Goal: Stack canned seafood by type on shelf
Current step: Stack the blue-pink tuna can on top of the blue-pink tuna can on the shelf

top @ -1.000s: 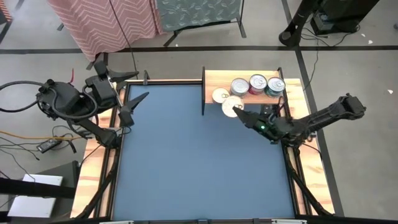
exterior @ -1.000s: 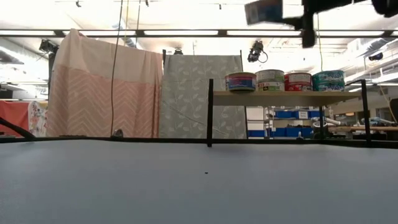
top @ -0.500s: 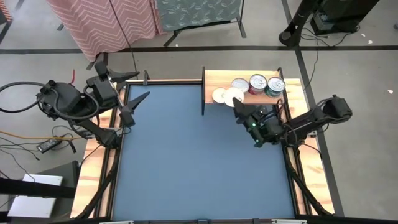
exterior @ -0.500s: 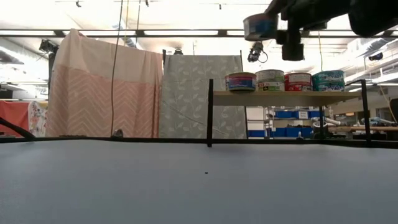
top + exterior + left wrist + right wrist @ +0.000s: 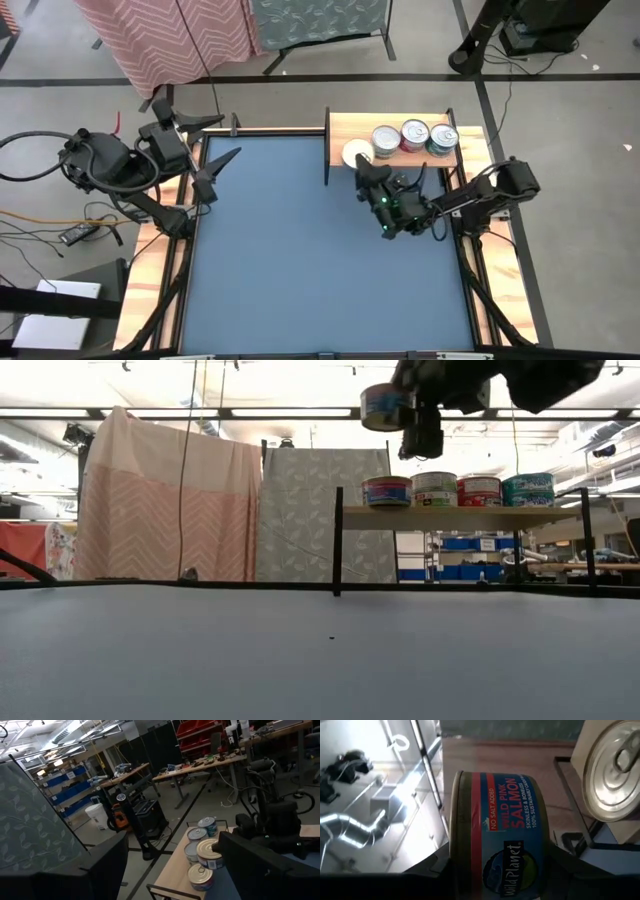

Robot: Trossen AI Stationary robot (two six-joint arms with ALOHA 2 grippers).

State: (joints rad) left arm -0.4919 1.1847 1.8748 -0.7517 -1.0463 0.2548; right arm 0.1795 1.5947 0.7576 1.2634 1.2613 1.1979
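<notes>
Partly hidden: gripped salmon tin (image 5: 502, 835)

A: Any legible text? Where?

B: Right wrist view only. The tin (image 5: 502, 840) in the right end effector (image 5: 495, 870) carries a blue side label (image 5: 517, 815): "NO SALT ADDED", "WILD PINK SALMON", "SKINLESS & BONELESS", "100% SUSTAINABLY CAUGHT".

A: Brand?

B: "Wild Planet", on the same label, lower part cut off.

A: Tins on the shelf (image 5: 460, 511)?

B: Labels too small to read.
</notes>
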